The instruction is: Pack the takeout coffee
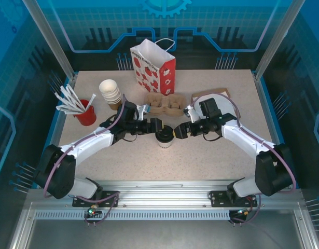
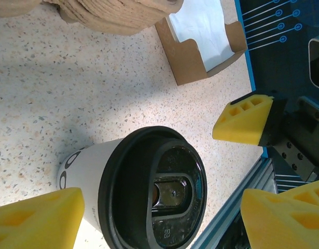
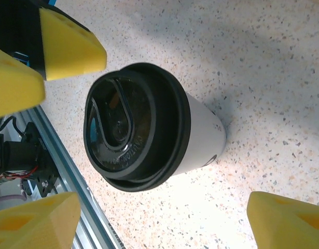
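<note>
The takeout coffee (image 1: 164, 139) stands upright mid-table (image 1: 211, 155). The left claw (image 1: 154, 126) is at its 10 o'clock and the right claw (image 1: 178, 130) at 2 o'clock, both wide open and empty. The paper is probably light and crushable, so grip the wall gently below the slick lid (image 3: 133, 124).

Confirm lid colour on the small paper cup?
Black round plastic lid, clearest in right wrist view.

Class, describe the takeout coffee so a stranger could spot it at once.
On the speckled tabletop, look near the middle, just on the near side of the brown cardboard cup carrier. A small white paper cup stands there; unlike the stacked lidless cups further left, it wears a round black plastic lid.
</note>
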